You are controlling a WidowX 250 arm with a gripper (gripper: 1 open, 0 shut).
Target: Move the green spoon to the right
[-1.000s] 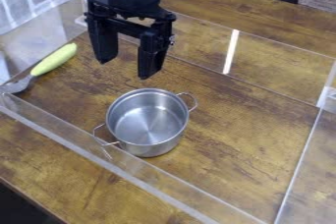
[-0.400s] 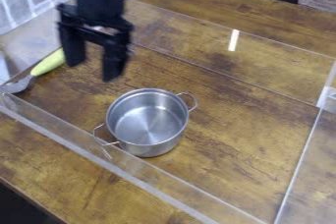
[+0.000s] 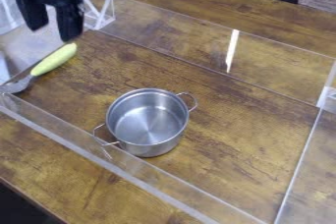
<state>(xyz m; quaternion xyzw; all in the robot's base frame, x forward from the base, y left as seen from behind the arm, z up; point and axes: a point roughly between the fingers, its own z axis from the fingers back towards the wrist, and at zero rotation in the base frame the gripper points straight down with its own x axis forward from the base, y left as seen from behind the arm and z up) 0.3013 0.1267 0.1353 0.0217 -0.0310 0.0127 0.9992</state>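
Observation:
The green spoon (image 3: 47, 63) lies on the wooden table at the left, its yellow-green handle pointing up-right and its small silver bowl (image 3: 18, 84) at the lower left. My black gripper (image 3: 49, 18) hangs above and just behind the handle's upper end, pointing down, its two fingers spread apart with nothing between them. It is open and clear of the spoon.
A round steel pot (image 3: 145, 121) with two handles stands in the middle foreground. A clear acrylic wall (image 3: 210, 200) runs around the wooden work area, with its front edge close to the pot and a side wall just left of the spoon.
The gripper has travelled left across the table, from beside the pot's far side to above the spoon's handle. Its fingers stayed open. Spoon and pot have not moved.

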